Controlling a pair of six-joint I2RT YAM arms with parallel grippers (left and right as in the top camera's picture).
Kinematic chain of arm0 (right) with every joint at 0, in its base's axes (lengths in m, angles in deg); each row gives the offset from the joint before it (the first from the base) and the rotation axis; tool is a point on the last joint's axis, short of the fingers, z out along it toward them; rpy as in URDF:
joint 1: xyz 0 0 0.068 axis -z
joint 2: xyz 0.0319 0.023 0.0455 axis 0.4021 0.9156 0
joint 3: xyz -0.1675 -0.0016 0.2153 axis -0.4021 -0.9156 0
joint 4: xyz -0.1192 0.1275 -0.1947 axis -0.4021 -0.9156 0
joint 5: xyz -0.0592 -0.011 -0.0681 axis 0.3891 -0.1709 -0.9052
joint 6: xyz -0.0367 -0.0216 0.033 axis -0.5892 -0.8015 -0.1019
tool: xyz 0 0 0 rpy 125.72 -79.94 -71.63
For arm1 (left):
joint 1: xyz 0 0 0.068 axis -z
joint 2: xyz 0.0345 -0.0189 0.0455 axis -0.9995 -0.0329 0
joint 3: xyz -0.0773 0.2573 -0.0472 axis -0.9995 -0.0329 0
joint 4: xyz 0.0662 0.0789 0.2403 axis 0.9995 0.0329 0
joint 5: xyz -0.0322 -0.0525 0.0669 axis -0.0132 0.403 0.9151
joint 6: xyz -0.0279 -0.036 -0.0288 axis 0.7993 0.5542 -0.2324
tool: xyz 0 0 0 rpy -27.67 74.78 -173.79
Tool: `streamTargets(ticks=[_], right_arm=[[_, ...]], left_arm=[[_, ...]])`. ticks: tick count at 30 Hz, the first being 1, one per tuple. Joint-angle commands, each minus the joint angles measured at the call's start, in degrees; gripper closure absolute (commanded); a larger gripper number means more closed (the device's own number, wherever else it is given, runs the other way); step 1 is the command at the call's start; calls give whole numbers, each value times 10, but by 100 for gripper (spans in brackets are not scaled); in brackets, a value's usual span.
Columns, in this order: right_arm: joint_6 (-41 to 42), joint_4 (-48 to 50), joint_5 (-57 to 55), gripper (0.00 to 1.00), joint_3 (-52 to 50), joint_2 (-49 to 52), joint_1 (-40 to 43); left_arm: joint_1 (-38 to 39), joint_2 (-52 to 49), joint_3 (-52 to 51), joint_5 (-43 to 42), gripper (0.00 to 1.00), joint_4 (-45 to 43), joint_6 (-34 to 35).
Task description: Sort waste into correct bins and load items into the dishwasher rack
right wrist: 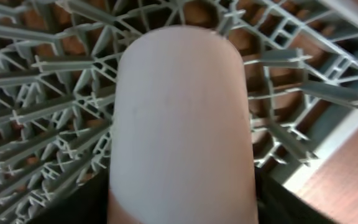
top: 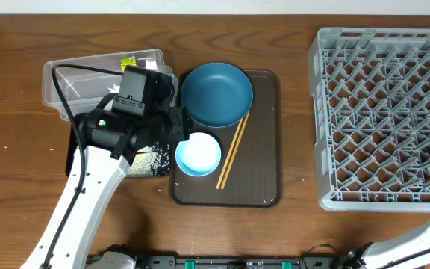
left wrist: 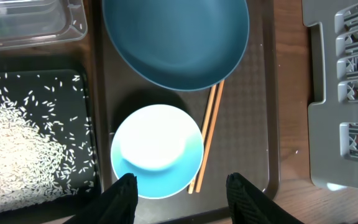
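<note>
Two bins sit far left: clear tub point(top: 58, 78) at the back with the wrapper point(top: 129, 61) inside, black tray point(left wrist: 87, 124) just in front of it. Rice point(left wrist: 17, 149) is heaped in the tray's left part, with loose grains scattered over the rest.

Left gripper point(left wrist: 180, 183) hangs over the far-left rim of the light bowl point(left wrist: 157, 149). Jaws are apart and grasp nothing; the left finger point(left wrist: 124, 196) overlaps the bowl's edge, the right one is clear of it.

Brown tray point(left wrist: 247, 137) is next to the bins. Dark bowl point(left wrist: 176, 37) is at its back and the light bowl in front, the two just apart. Chopsticks point(left wrist: 207, 137) lie as a pair along the light bowl's right side, far ends tucked under the dark bowl's rim.

Rack point(top: 318, 119) stands well apart on the right. One whitish cup point(right wrist: 182, 118) is over its grid at the right edge, toward the near side; can't tell if it rests on the lattice.

Right gripper point(right wrist: 182, 214): the cup fills the middle of the wrist view, with dark slivers low at either side. Can't tell whether the jaws are clenched on it or released.
</note>
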State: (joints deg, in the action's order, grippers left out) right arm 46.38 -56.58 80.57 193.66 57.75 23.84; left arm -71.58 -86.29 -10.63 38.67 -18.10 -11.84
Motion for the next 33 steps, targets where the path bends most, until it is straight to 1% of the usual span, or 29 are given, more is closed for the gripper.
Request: streamTargets(ticks=[1, 3, 6, 9, 12, 15, 17, 20, 21, 22, 26, 29, 32, 33], right_arm=[[4, 11, 47, 6, 12, 14, 5], [4, 21, 76, 3, 12, 13, 6], [4, 28, 115, 3, 12, 10, 5], [0, 28, 131, 6, 13, 3, 5], [-17, 28, 134, 7, 13, -13, 1], [-18, 28, 139, 9, 13, -37, -6], [-24, 28, 154, 11, 13, -56, -14], [-53, 26, 193, 12, 13, -83, -39], [-64, 23, 204, 12, 13, -91, -52], [-72, 21, 214, 12, 13, -98, -66], [-114, 9, 241, 13, 13, -112, -150], [-139, 4, 240, 13, 12, -110, -235], [-142, 19, 214, 13, 10, -104, -341], [-142, 24, 206, 12, 10, -103, -360]], left_arm=[[-1, 0, 3, 6, 51, 0, -5], [-1, 0, 3, 6, 51, 0, -5], [-1, 0, 3, 6, 51, 3, -5], [-1, 0, 3, 6, 51, 4, -5], [-1, 0, 3, 6, 51, 4, -5], [-1, 0, 3, 6, 51, 4, -5], [-1, 0, 3, 6, 51, 4, -5], [-1, 0, 3, 6, 50, 4, -5], [-1, 0, 3, 8, 50, 5, -5], [-1, 0, 3, 13, 47, 6, -5], [-1, 0, 3, 70, 43, 31, -2], [-1, 0, 3, 116, 43, 61, 17], [-1, 0, 3, 153, 42, 94, 19], [-1, 0, 3, 160, 42, 101, 24]])
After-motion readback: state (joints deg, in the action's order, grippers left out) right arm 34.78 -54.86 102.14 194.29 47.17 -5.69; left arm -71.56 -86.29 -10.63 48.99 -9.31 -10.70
